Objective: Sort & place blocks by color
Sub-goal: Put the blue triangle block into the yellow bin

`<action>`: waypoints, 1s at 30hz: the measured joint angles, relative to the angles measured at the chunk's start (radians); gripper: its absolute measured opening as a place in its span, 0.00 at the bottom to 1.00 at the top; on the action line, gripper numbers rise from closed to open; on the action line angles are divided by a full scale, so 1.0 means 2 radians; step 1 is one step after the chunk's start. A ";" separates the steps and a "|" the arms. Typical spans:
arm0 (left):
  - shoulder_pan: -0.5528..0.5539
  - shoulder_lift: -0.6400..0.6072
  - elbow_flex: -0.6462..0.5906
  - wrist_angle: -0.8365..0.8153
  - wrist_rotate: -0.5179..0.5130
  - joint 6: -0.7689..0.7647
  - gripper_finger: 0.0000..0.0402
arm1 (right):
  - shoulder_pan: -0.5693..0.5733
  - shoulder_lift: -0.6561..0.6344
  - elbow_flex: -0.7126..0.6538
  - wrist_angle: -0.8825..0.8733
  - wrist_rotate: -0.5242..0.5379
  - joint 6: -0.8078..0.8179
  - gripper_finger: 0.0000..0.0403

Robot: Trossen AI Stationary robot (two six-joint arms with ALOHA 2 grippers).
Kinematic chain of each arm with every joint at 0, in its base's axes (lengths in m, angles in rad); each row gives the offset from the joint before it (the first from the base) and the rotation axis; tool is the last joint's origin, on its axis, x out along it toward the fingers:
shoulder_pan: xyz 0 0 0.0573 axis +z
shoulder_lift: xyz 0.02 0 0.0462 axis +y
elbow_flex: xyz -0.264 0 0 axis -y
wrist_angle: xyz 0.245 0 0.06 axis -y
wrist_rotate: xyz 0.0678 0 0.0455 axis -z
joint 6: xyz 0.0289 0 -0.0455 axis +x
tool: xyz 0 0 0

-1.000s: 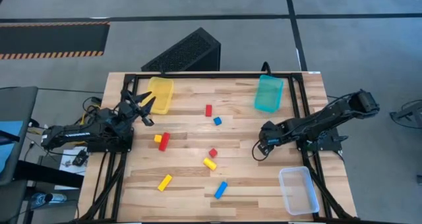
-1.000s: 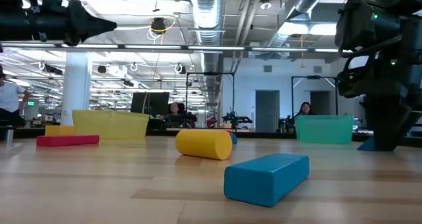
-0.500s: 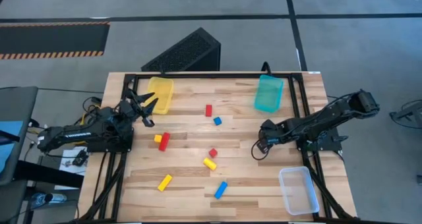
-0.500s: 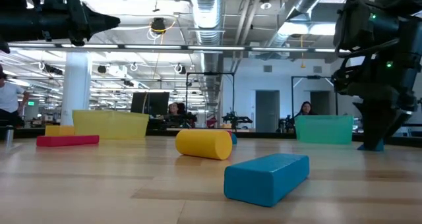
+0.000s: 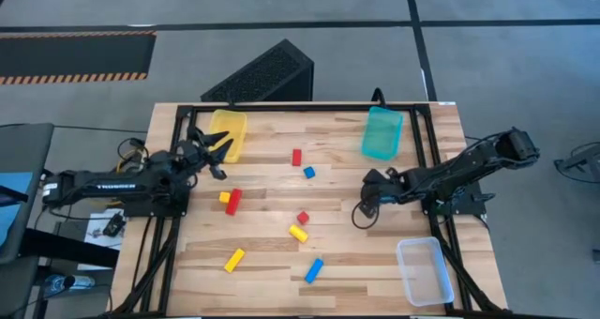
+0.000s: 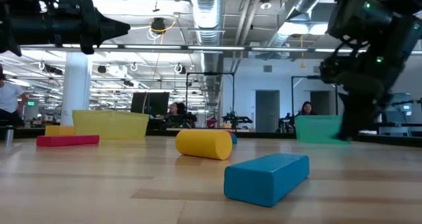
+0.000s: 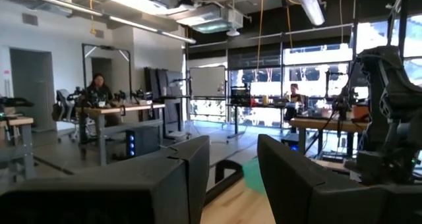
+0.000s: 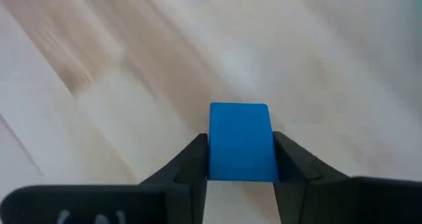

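Red, yellow and blue blocks lie scattered flat on the wooden table (image 5: 262,239): a red bar (image 5: 232,203) beside a yellow cube, a yellow piece (image 5: 298,233), a blue bar (image 5: 314,270) near the front. My right gripper (image 5: 360,213) slants down at the table's right middle, shut on a small blue block (image 8: 240,128) that the high view hides. Whether that block is off the wood I cannot tell. My left gripper (image 5: 215,147) hovers open beside the yellow tray (image 5: 228,134) with nothing between its fingers (image 7: 191,178). My right gripper pinches the blue block by two opposite side faces (image 8: 216,155) between its two fingers (image 8: 191,165). The fingers slant down from the table's right side. The block's far end sticks out past the fingertips.
A teal tray (image 5: 382,133) stands at the far right, a clear tray (image 5: 424,270) at the near right corner. More blocks lie mid-table: a red one (image 5: 296,157), a blue cube (image 5: 308,172), a red cube (image 5: 303,218), a yellow bar (image 5: 234,259). A person (image 6: 8,95) shows beyond the table.
My right gripper has closed its fingers on the small blue block, tipped and rolled at the wrist, and shifted a little toward the table's left. My left gripper has edged toward the yellow tray and rolled slightly. The other blocks have not moved.
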 joint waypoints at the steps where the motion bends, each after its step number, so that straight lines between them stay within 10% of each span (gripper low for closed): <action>1: 0.000 0.013 0.000 0.015 0.000 -0.003 0.30 | 0.000 0.002 0.000 0.023 0.022 -0.026 0.33; 15: 0.000 0.251 0.093 0.075 0.025 -0.093 0.42 | -0.009 0.002 0.000 0.356 0.154 -0.517 0.34; 25: 0.036 0.425 0.258 0.027 0.294 -0.224 0.56 | -0.021 0.002 0.000 0.441 0.148 -0.621 0.36; 30: 0.037 0.504 0.327 0.021 0.337 -0.248 0.56 | -0.011 0.002 0.000 0.463 0.147 -0.660 0.35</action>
